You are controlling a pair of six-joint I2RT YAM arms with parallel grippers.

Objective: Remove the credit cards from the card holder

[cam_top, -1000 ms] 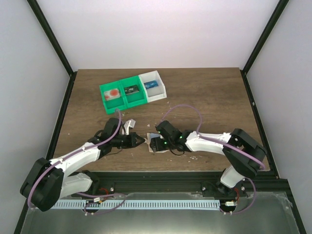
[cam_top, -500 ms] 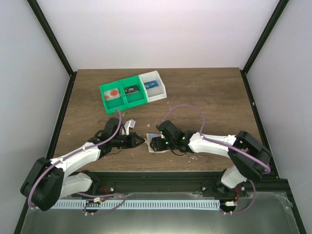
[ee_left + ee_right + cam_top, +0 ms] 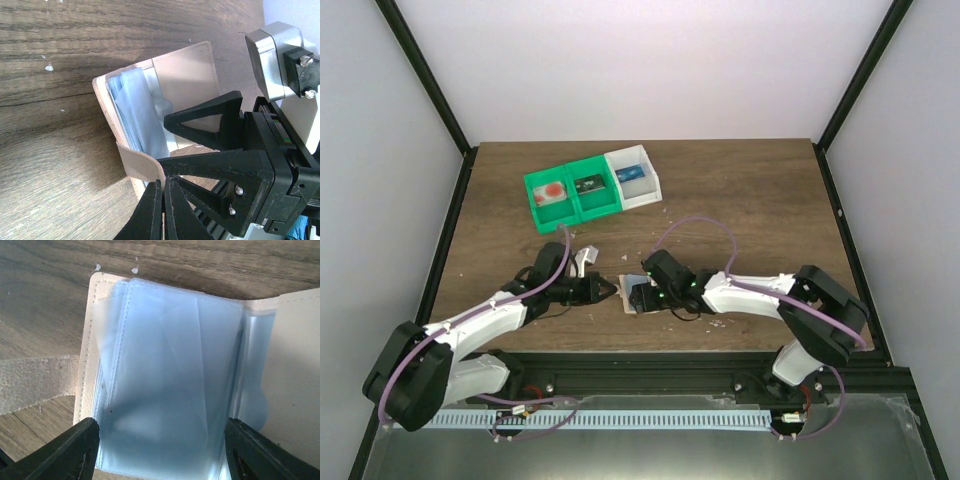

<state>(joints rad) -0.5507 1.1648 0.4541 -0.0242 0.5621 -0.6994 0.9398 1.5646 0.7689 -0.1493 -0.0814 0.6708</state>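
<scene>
The tan card holder (image 3: 631,307) lies open on the table between both arms. In the left wrist view its flap (image 3: 186,70) is spread flat, and light blue empty plastic sleeves fill it. My left gripper (image 3: 163,184) is shut on the holder's little tab (image 3: 142,164), holding it curled up off the wood. My right gripper (image 3: 160,442) is open directly over the empty plastic sleeves, with one finger (image 3: 75,450) at each side edge of the stack. From above, the left gripper (image 3: 610,290) and right gripper (image 3: 642,297) nearly meet.
Two green bins (image 3: 566,196) and a white bin (image 3: 635,178) stand in a row at the back, each holding a small item. The table's near edge and the arm bases lie just in front of the holder. Small white specks dot the wood (image 3: 97,267).
The right gripper shifted a little to the right over the holder and came back. The left gripper has kept still, shut on the tab.
</scene>
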